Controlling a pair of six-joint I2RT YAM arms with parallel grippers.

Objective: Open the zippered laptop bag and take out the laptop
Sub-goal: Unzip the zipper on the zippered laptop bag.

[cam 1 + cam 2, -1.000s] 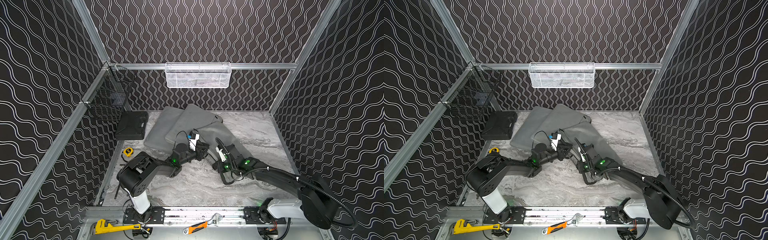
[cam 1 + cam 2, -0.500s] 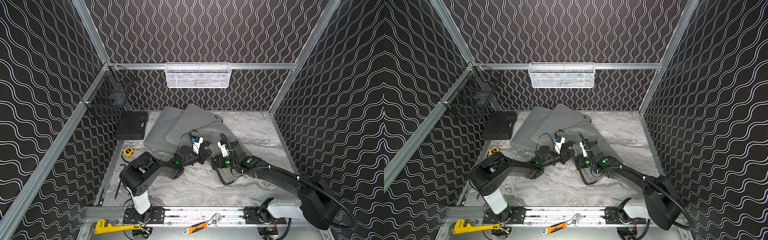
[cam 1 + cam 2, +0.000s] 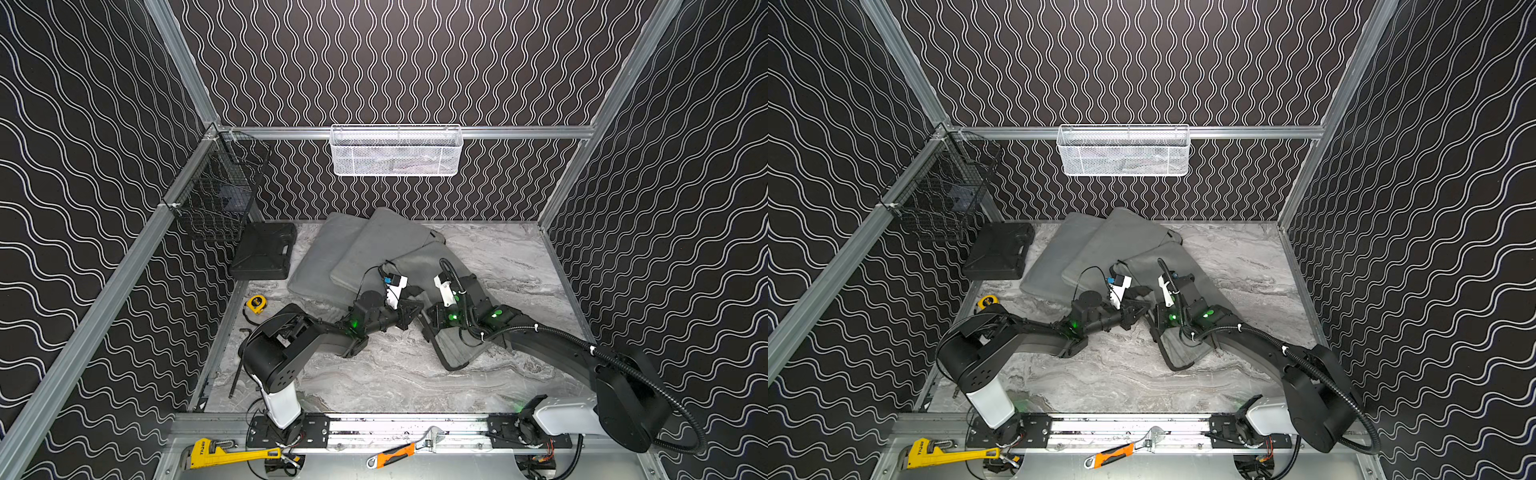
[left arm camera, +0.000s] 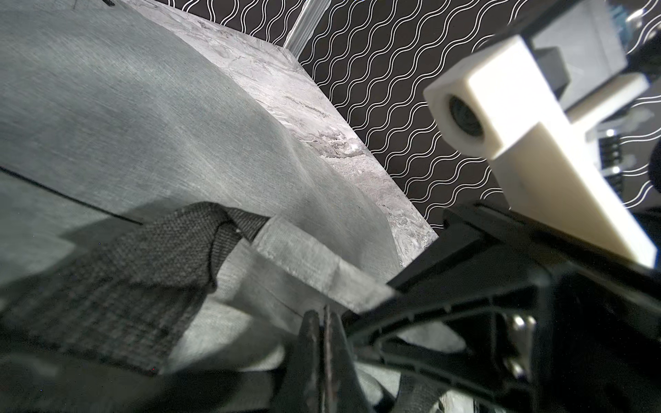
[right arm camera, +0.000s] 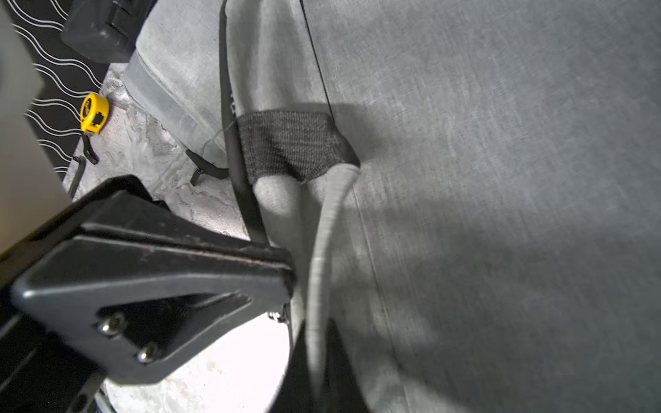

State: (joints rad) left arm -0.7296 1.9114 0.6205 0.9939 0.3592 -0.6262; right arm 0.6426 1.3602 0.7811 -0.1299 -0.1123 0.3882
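The grey laptop bag (image 3: 453, 266) (image 3: 1167, 259) lies mid-table under my right arm. Both grippers meet at its left edge. My left gripper (image 3: 415, 309) (image 4: 323, 321) is shut at the black zipper band (image 5: 250, 214), with a thin sliver that looks like the zipper pull between its tips. My right gripper (image 3: 430, 320) (image 5: 316, 332) is shut on the bag's grey piped edge (image 5: 323, 250). A black webbing patch (image 5: 289, 146) (image 4: 143, 257) sits on that edge just beyond. The laptop is hidden.
Two more grey sleeves (image 3: 332, 253) (image 3: 386, 241) overlap behind the bag. A black case (image 3: 264, 251) and a yellow tape measure (image 3: 255, 304) lie at the left. A white basket (image 3: 395, 151) and a black wire basket (image 3: 216, 199) hang on the walls.
My right gripper stayed shut, rose a little and shifted toward the left gripper. The left gripper stayed shut and moved slightly right and back.
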